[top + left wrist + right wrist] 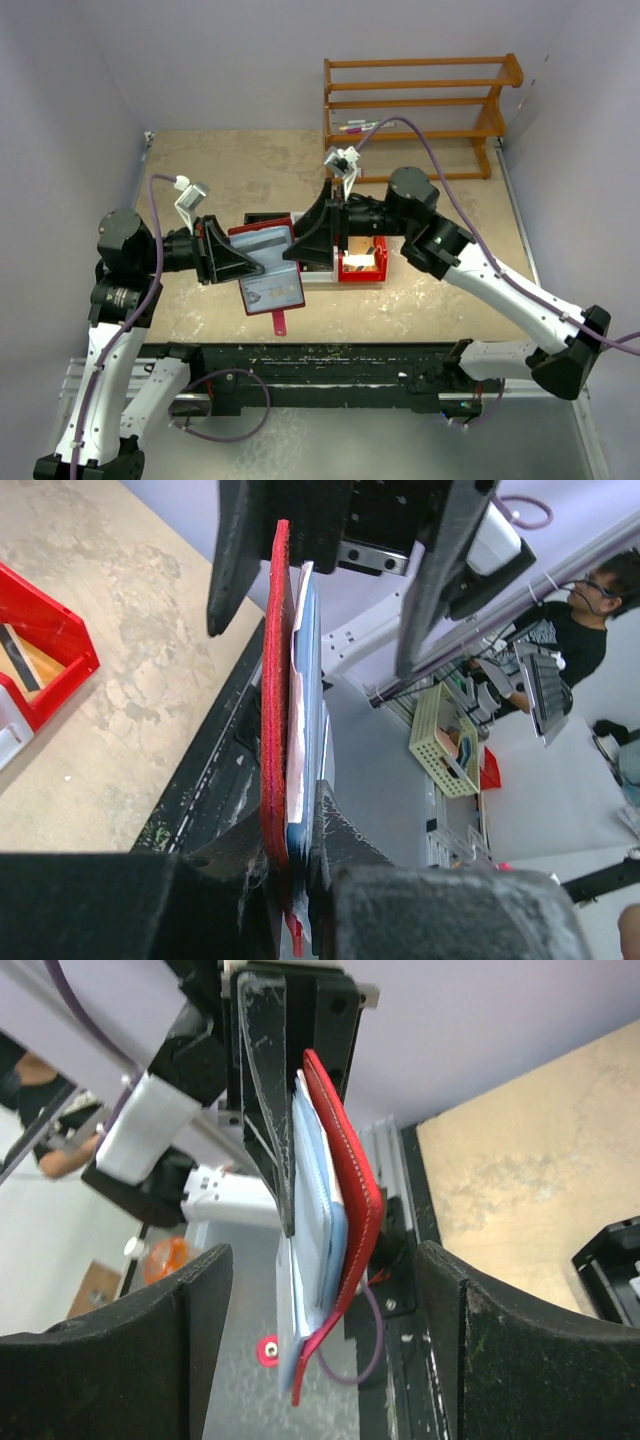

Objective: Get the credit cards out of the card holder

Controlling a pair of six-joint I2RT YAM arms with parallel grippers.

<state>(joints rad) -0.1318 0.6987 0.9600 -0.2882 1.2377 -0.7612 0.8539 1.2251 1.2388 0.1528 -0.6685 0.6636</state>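
Observation:
The maroon card holder hangs open above the table between both arms, blue-grey sleeves facing up and its red strap dangling. A pale grey credit card shows in its lower panel. My left gripper is shut on the holder's left edge. In the left wrist view the holder is edge-on, pinched in my left gripper. My right gripper is open at the holder's right side. In the right wrist view the holder stands untouched between the spread fingers of my right gripper.
A red plastic bin sits on the table under the right wrist. A small black box lies behind the holder. A wooden rack stands at the back right. The table's black front rail runs below the holder.

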